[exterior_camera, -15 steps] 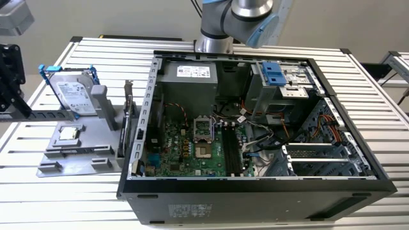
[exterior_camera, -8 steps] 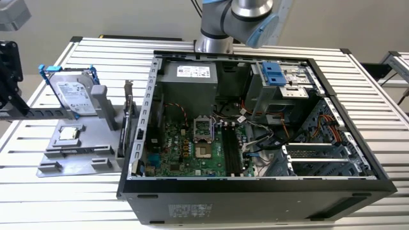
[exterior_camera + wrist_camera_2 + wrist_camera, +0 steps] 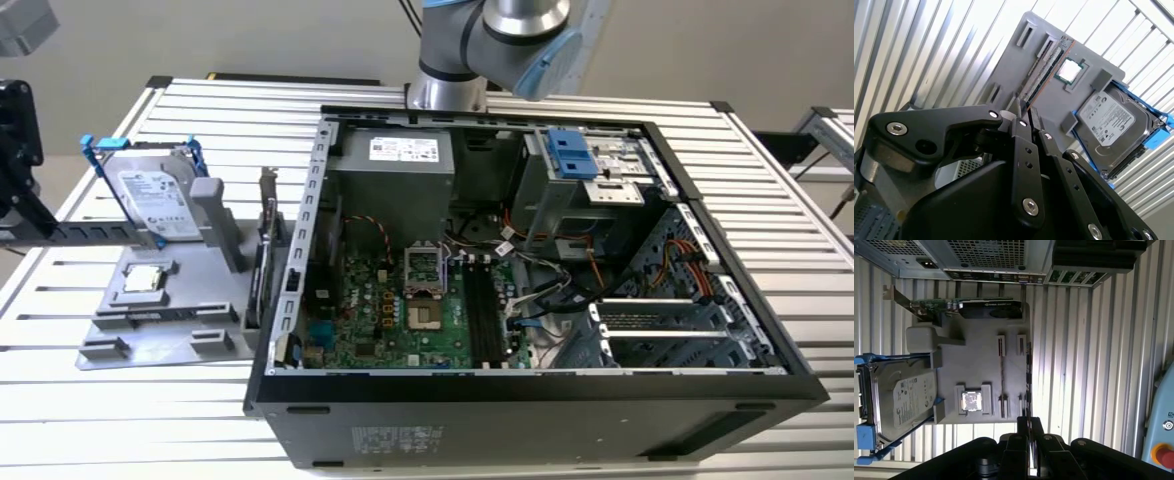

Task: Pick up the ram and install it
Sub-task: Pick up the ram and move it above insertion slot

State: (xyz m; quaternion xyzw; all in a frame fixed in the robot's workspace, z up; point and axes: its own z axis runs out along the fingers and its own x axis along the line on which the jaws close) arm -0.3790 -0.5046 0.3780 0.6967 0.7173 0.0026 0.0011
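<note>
ram (image 3: 1046, 70) (image 3: 1002, 377) is in my gripper, not installed; another stick is still parked in the grey holder (image 3: 174, 325), standing on its long edge in a slotted rail just beside the processor chip (image 3: 144, 280), between the chip and the holder's outer edge. My jaws (image 3: 1021, 107) (image 3: 1024, 421) are closed on the ram. In both wrist views they sit over the holder, roughly in line with the other stick, and I'm gripping the ram. Hard drive (image 3: 150, 200) in its blue frame stands at the far end of the holder, with the chip nearer than it. A graphics card (image 3: 969, 305) stands upright on the holder's side toward the PC case (image 3: 534, 385). In the exterior view the holder lies on the slatted metal surface (image 3: 134, 420), to that view's left of the case and just beside it. The case lies on its side, opened up, with the green motherboard (image 3: 387, 310) exposed and the black memory slots (image 3: 483, 310) running near to far beside the CPU socket. My arm (image 3: 494, 40) comes in from that view's left edge, over the holder.
</note>
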